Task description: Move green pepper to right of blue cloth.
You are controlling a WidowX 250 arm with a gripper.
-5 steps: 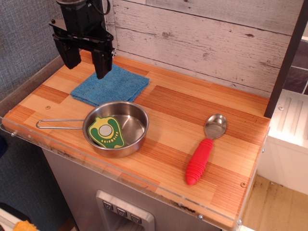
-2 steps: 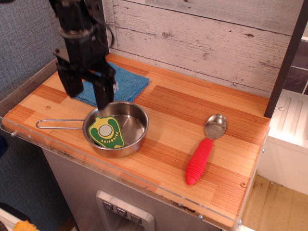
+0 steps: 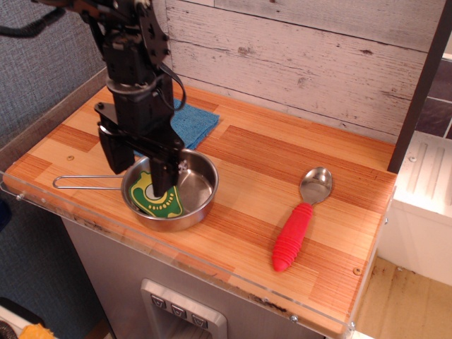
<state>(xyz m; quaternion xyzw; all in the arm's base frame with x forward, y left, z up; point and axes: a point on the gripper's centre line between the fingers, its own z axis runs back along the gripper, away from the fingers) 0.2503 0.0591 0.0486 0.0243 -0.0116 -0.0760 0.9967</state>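
The green pepper [image 3: 161,202] lies cut face up in the left half of a steel pan [image 3: 206,189] near the counter's front left. The blue cloth [image 3: 192,121] lies behind the pan, mostly hidden by my arm. My black gripper [image 3: 139,178] is open and low over the pan's left side. One finger [image 3: 162,180] hangs over the pepper inside the pan, and the other finger [image 3: 114,157] is outside the rim to the left. It holds nothing.
A spoon [image 3: 300,222] with a red handle lies on the wooden counter [image 3: 268,159] to the right. The pan's wire handle [image 3: 81,182] sticks out to the left. A plank wall stands behind, and the counter edge has a clear lip.
The gripper has moved forward and down from above the blue cloth to the pan, and now straddles the pan's left rim over the pepper. The pepper, pan and spoon have not moved.
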